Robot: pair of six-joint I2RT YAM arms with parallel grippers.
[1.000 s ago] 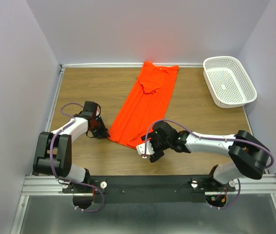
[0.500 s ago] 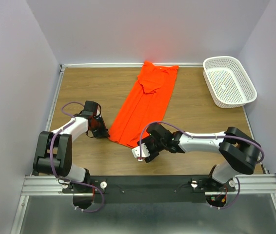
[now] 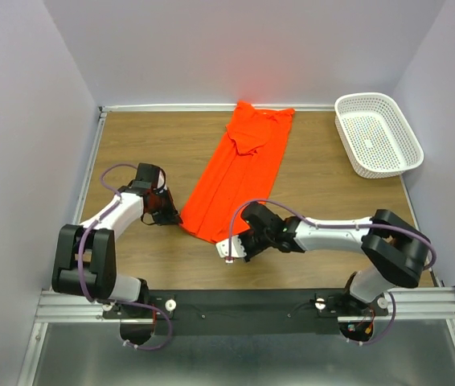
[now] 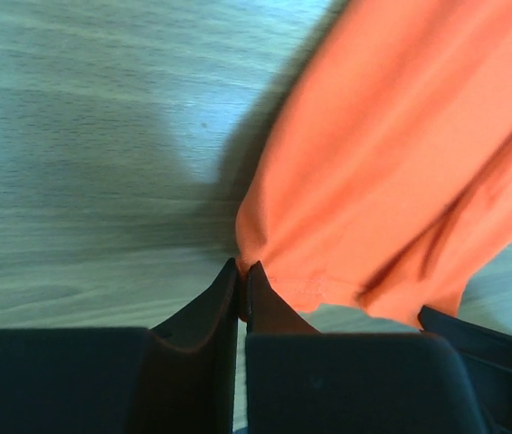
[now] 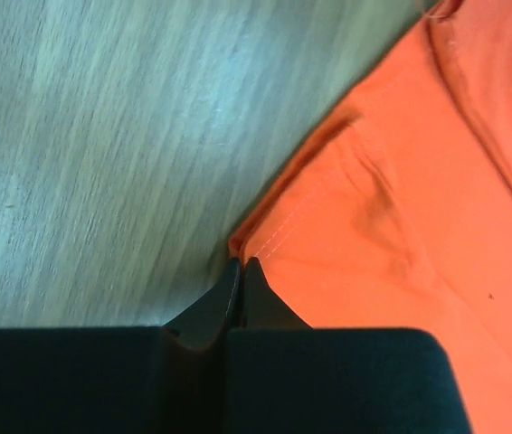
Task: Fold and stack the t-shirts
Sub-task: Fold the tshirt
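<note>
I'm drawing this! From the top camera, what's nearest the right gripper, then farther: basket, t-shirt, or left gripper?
From the right gripper:
1. t-shirt, its near corner at the fingertips.
2. left gripper, to its left.
3. basket, far right corner.

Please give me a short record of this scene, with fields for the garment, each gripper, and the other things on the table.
garment: one orange-red t-shirt, lying as a long narrow strip, neck end far from the arms
left gripper: shut on the t-shirt's near left corner
right gripper: shut, tips at the near right corner; grip on the cloth unclear
basket: white, perforated, far right, apart from the t-shirt
table: wooden
stack: none yet
</note>
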